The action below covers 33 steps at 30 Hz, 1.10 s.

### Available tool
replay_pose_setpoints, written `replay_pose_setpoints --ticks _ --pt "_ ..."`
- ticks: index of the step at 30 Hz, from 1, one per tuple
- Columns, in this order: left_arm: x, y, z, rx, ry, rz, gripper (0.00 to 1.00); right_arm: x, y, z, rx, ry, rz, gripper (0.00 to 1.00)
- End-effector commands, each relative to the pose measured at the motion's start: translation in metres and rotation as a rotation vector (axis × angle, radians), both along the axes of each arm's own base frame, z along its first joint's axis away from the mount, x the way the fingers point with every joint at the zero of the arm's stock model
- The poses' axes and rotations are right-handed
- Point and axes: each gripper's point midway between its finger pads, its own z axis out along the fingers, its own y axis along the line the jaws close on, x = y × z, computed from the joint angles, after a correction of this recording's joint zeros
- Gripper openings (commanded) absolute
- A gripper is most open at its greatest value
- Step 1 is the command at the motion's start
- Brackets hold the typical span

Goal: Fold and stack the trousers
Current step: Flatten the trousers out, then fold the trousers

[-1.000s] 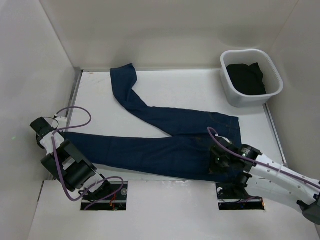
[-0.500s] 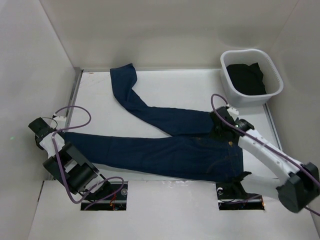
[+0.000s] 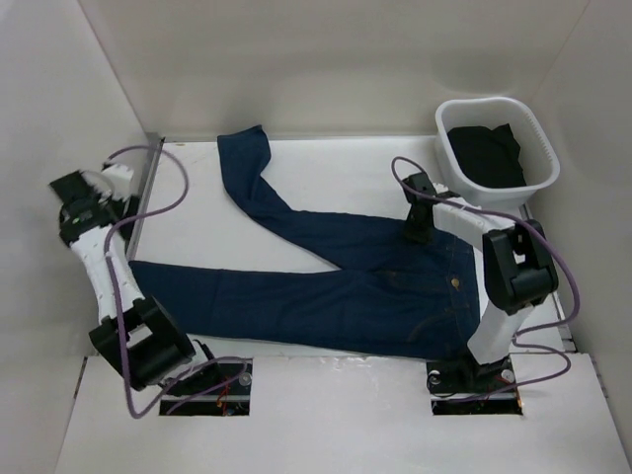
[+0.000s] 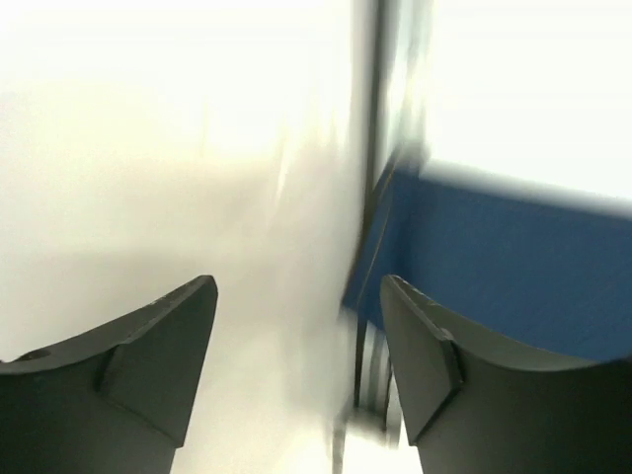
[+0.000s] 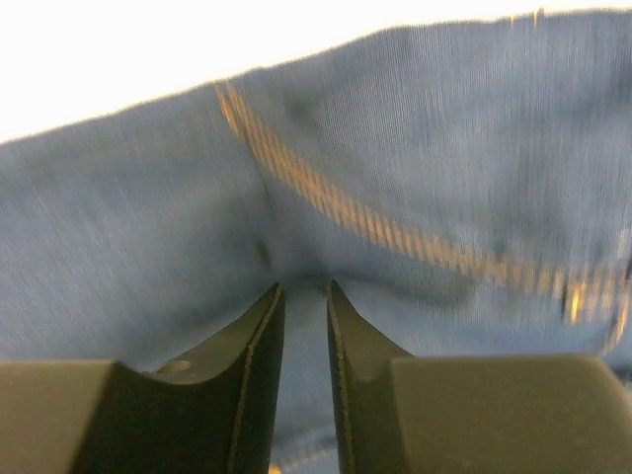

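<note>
The dark blue trousers [image 3: 326, 296] lie spread flat across the table, waist to the right. One leg runs left along the near side and the other angles up to the far left. My left gripper [image 3: 81, 196] hangs open by the left wall, above and beyond the near leg's hem, with nothing between its fingers [image 4: 296, 286]. The wrist view shows blurred wall and blue denim [image 4: 513, 257] to the right. My right gripper [image 3: 417, 229] sits at the far corner of the waist. Its jaws [image 5: 304, 286] stand narrow, with nothing pinched between the tips and the denim lying beneath them.
A white basket [image 3: 494, 202] holding a dark garment [image 3: 486, 153] stands at the far right corner. White walls close in on the left, the back and the right. A metal rail [image 3: 146, 188] runs along the table's left edge.
My left gripper opened, letting go of the near leg's hem, and swung up toward the left wall. The right arm swept from the near waist edge to the far waist corner.
</note>
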Motion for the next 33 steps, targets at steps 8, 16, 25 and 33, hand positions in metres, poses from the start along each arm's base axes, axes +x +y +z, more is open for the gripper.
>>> replay_pose_setpoints --ticks 8,16,25,33 --pt "0.245 -0.169 -0.014 -0.358 -0.155 -0.237 0.63 0.095 0.003 0.048 0.001 -0.174 0.127 0.24" --pt "0.353 -0.195 -0.098 -0.428 -0.161 -0.087 0.62 0.062 0.023 0.114 -0.123 -0.324 0.298 0.28" --pt "0.375 -0.211 -0.146 -0.457 -0.162 -0.053 0.63 -0.021 -0.039 0.108 -0.077 -0.224 0.013 0.48" --pt "0.347 -0.258 -0.194 -0.573 0.050 -0.183 0.44 -0.032 -0.061 0.125 -0.068 -0.259 -0.056 0.56"
